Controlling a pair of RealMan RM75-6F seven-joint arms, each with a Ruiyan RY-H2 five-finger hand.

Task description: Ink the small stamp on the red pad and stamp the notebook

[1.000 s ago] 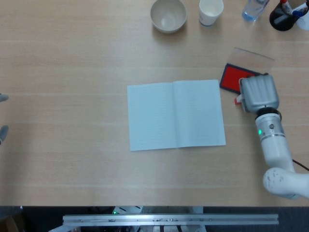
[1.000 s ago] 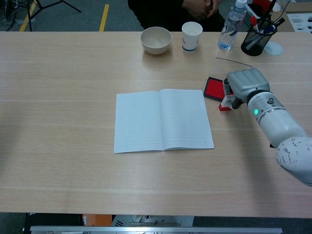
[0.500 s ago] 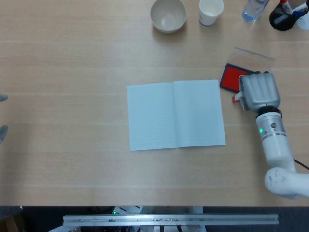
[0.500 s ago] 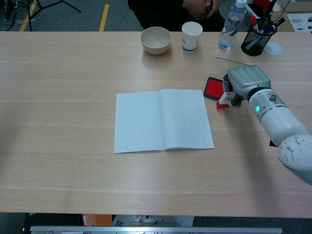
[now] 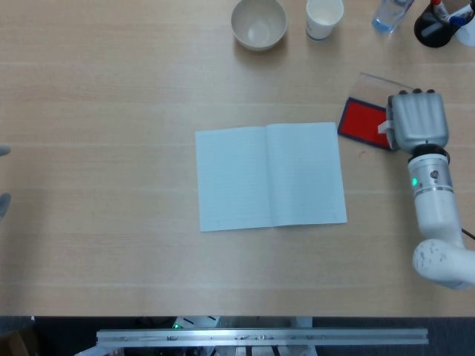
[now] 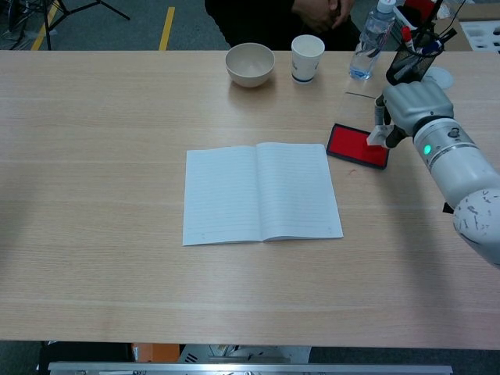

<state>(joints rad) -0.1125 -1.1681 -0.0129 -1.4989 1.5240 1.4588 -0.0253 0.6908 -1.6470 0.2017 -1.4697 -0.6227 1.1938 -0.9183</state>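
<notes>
An open notebook [image 5: 271, 176] [image 6: 260, 192] with blank lined pages lies flat at mid-table. The red ink pad [image 5: 362, 119] [image 6: 355, 145] sits just past its upper right corner. My right hand [image 5: 418, 120] [image 6: 414, 105] hangs over the pad's right end and grips the small stamp [image 6: 376, 136] [image 5: 384, 127], a pale body with a red base pointing down at the pad's right edge. Whether the base touches the ink I cannot tell. Only the grey fingertips of my left hand [image 5: 4, 150] show at the far left edge, spread and holding nothing.
Along the far edge stand a beige bowl [image 5: 258, 22] [image 6: 250, 64], a paper cup [image 5: 324, 16] [image 6: 307, 58], a water bottle [image 6: 369, 37] and a black pen holder [image 6: 410, 64]. The pad's clear lid [image 5: 391, 84] lies behind the pad. A person [image 6: 312, 12] sits beyond the table.
My right hand lifted the stamp off the table beside the notebook's right edge and carried it right and away, over the pad's right end. The pad's red face now shows more fully.
</notes>
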